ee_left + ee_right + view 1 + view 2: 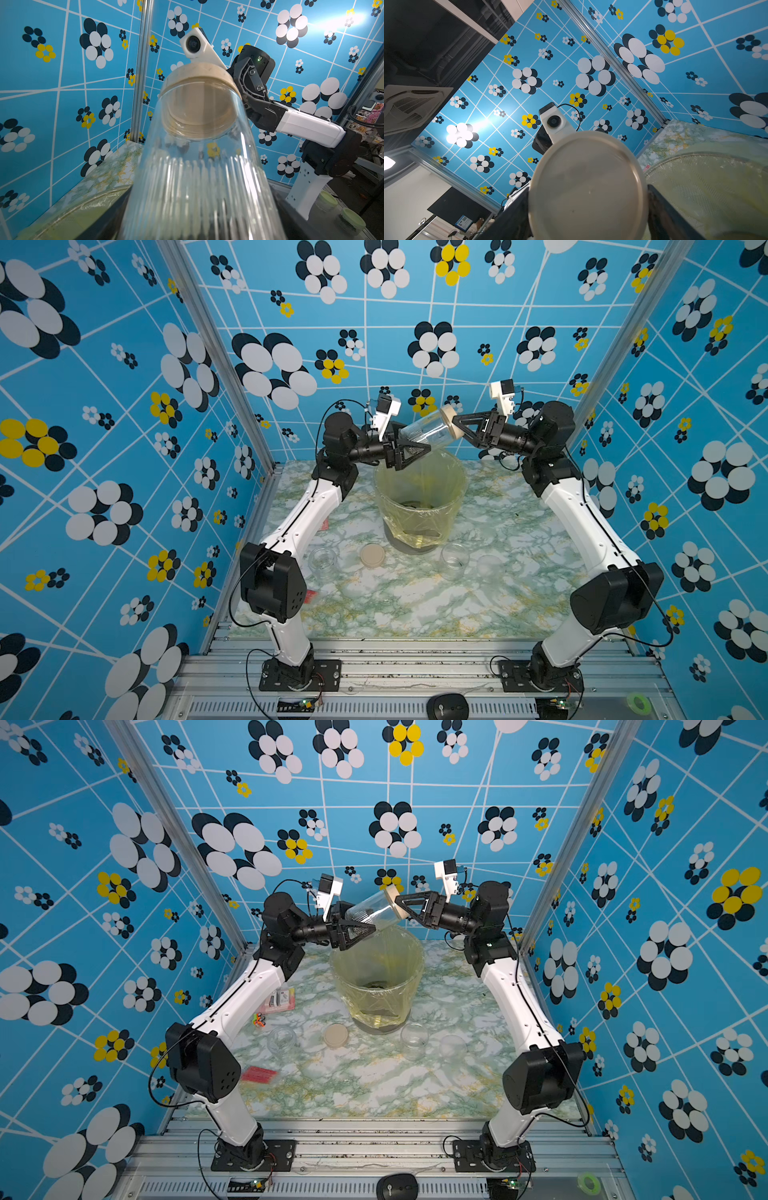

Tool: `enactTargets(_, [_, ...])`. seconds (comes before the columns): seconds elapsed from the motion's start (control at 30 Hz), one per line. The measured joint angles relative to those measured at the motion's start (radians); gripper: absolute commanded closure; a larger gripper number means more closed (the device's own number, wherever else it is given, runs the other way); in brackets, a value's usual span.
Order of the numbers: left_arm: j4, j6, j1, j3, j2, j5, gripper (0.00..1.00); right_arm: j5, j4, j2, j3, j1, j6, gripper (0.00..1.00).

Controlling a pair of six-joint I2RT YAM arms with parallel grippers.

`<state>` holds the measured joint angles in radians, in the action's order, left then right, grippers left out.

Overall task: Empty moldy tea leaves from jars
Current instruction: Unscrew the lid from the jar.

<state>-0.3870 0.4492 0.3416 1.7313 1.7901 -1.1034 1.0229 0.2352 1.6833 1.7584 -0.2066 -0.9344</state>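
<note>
A clear ribbed jar [424,431] [374,911] [199,176] hangs tilted over the bin, its beige lid [451,425] [587,187] at the higher end. My left gripper [417,444] is shut on the jar's lower end. The fingers of my right gripper [457,427] stand on either side of the lid's rim; whether they press on it is unclear. No dark mass shows in this jar. Dark bits like the moldy tea leaves [415,503] lie at the bin's bottom. Two open, clear jars [322,562] [455,560] stand on the table.
The bin [415,531], lined with a yellow bag, stands mid-table under both grippers. A loose beige lid [374,556] and a translucent lid [490,566] lie beside the open jars. Small packets [280,999] and a red item [259,1074] lie near the left arm.
</note>
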Motion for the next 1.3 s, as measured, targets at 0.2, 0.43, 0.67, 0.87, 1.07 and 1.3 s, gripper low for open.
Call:
enactTargets(0.2, [0.098, -0.107, 0.010, 0.000, -0.001, 0.012, 0.98, -0.003, -0.034, 0.001, 0.000, 0.000, 0.006, 0.01])
enactTargets(0.43, [0.210, -0.232, 0.014, 0.000, -0.016, 0.037, 0.98, -0.068, -0.134, -0.042, -0.041, 0.000, 0.006, 0.01])
enactTargets(0.67, [0.279, -0.413, 0.016, -0.029, -0.067, 0.122, 0.97, -0.192, -0.312, -0.152, -0.097, 0.001, 0.007, 0.01])
enactTargets(0.87, [0.186, -0.591, 0.032, -0.211, -0.191, 0.259, 0.97, -0.263, -0.447, -0.204, -0.095, 0.006, -0.003, 0.01])
enactTargets(1.07, [0.085, -0.830, 0.113, -0.335, -0.263, 0.459, 0.96, -0.276, -0.484, -0.207, -0.095, 0.006, -0.074, 0.01])
enactTargets(1.3, [0.039, -1.073, 0.172, -0.356, -0.267, 0.600, 0.96, -0.290, -0.570, -0.207, -0.047, -0.009, -0.091, 0.01])
